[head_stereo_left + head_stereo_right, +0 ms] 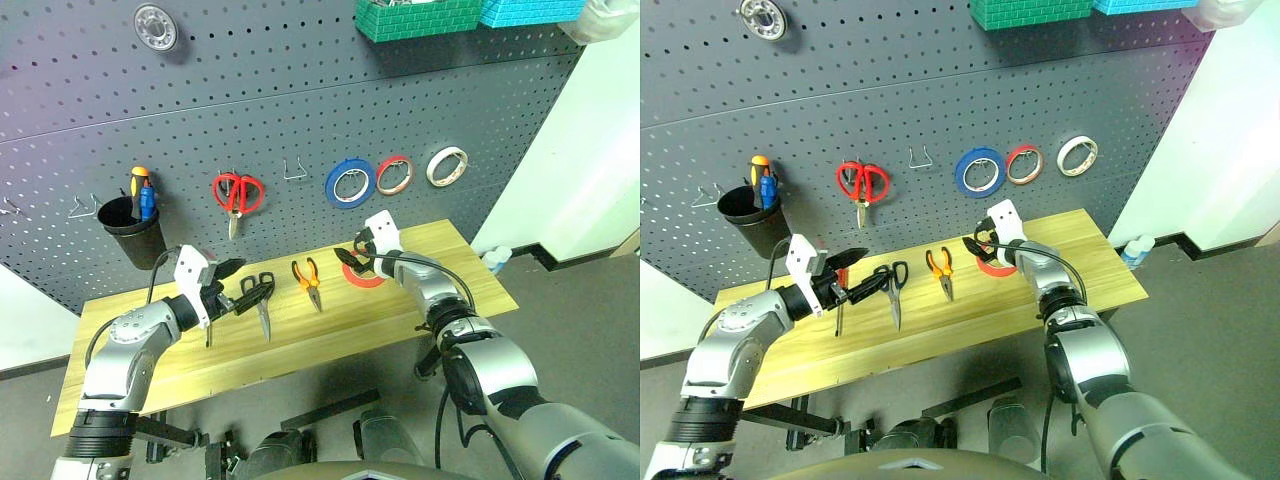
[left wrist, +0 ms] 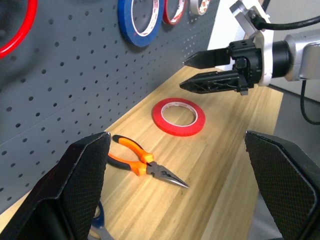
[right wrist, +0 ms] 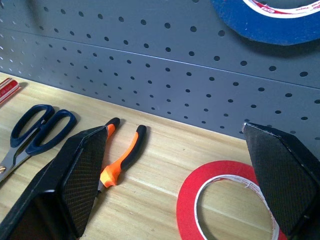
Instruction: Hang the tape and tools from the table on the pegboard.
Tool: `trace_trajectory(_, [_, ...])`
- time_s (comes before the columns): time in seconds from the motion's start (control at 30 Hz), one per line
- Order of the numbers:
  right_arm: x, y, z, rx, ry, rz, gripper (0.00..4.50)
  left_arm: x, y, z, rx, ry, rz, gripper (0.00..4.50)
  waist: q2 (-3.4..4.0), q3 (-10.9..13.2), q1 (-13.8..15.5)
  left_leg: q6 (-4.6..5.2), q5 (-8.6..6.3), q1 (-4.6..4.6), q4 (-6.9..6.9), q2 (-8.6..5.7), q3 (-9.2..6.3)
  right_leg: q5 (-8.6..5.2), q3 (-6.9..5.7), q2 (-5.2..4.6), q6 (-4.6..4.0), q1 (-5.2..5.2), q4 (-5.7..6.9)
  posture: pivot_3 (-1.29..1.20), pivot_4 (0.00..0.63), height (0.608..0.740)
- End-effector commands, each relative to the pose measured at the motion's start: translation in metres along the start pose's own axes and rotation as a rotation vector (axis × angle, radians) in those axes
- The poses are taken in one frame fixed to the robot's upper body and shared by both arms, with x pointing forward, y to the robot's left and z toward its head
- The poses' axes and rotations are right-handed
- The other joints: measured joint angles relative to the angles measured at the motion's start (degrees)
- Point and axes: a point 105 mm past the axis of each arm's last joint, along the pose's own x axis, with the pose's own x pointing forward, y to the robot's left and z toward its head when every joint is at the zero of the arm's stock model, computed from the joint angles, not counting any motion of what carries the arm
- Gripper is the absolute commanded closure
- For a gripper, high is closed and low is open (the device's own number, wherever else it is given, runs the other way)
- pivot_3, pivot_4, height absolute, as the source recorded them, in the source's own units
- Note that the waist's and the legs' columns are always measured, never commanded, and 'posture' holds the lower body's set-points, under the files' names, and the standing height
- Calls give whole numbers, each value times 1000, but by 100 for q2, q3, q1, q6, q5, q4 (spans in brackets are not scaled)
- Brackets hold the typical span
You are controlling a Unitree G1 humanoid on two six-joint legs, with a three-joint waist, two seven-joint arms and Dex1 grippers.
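Fingers of our right gripper (image 1: 352,256) stand apart well above the solid red-orange tape roll (image 1: 364,277), framing it for pickup; beside it, orange-and-black pliers (image 1: 309,281) lie flat on the worktop (image 1: 440,262).

Right gripper (image 1: 352,262) covers part of the red tape (image 1: 368,280) on the table; screwdriver (image 1: 839,310) half hidden behind left gripper (image 1: 862,272); teal bins (image 1: 417,17) cut off at top edge; cup (image 1: 133,230) holds screwdrivers
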Motion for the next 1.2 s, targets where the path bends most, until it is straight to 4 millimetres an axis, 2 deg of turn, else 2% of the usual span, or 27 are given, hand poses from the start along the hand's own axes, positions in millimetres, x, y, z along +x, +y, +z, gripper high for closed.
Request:
trace_trajectory(0.03, [5, 2, 27, -44, -63, 12, 0, -3, 2, 19, 60, -55, 10, 36, 0, 0, 0, 0, 0, 0, 0, 0, 0, 0, 0, 0, 0, 0, 0, -140, 15, 740])
trace_trajectory(0.2, [5, 8, 28, -48, -66, 65, 0, -5, 3, 20, 62, -60, 21, 36, 0, -1, -9, -2, 1, 0, 0, 0, 0, 0, 0, 1, 0, -1, 2, -136, 17, 740])
trace_trajectory(0.3, [3, 4, 23, -107, -30, 57, 0, -7, 7, 19, 69, -61, 52, 36, 0, -1, -3, -2, 1, 0, 0, 0, -1, 0, 0, 2, 0, -2, 2, -132, 19, 740])
trace_trajectory(0.53, [0, -8, 21, -117, 5, 21, 0, -17, 12, 20, 89, -70, 119, 36, 0, 0, 37, -1, 1, 0, -2, 0, -1, 0, 1, 1, -1, -2, 2, -94, 51, 740])
trace_trajectory(1.0, [-5, -10, -4, -123, 92, 17, 0, -25, 0, 21, 70, -78, 138, 36, 10, 53, 546, -1, -1, -1, -16, 0, -4, -10, 8, 3, -18, -13, 4, -76, 121, 740])
trace_trajectory(1.2, [-13, -20, -18, -164, 149, -13, 0, -25, -11, 14, 34, -62, 123, 36, -9, 273, 641, -1, -1, -2, -29, 0, -4, -21, 9, -4, -38, -18, 3, -85, 179, 740])
